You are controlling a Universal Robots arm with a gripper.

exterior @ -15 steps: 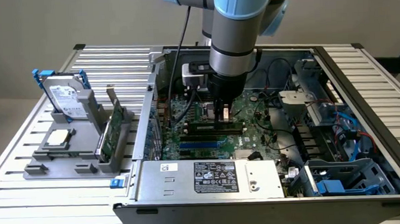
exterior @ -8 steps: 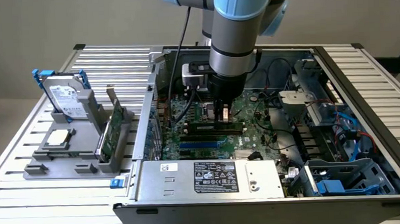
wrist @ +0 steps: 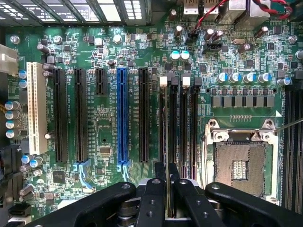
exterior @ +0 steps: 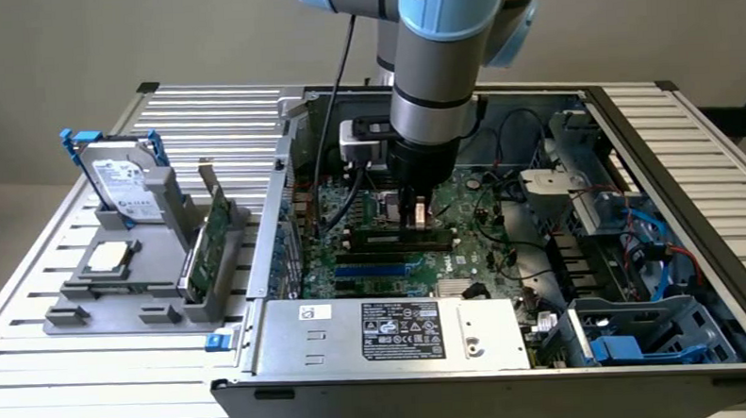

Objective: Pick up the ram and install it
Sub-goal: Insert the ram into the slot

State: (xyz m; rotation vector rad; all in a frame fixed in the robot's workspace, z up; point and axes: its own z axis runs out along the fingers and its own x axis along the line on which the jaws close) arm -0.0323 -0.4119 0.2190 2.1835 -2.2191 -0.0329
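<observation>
While the hand [wrist: 167, 172] pinches the ram [wrist: 166, 132] edge-on, memory slots [wrist: 189, 127] beneath; CPU socket [wrist: 239, 165] beside.

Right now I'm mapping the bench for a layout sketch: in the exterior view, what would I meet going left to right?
hard drive → card → gripper, shut on the ram → blue bracket in the case

The ram [wrist: 167, 189] stands upright, edge-on, over a memory slot [wrist: 163, 123].
</observation>
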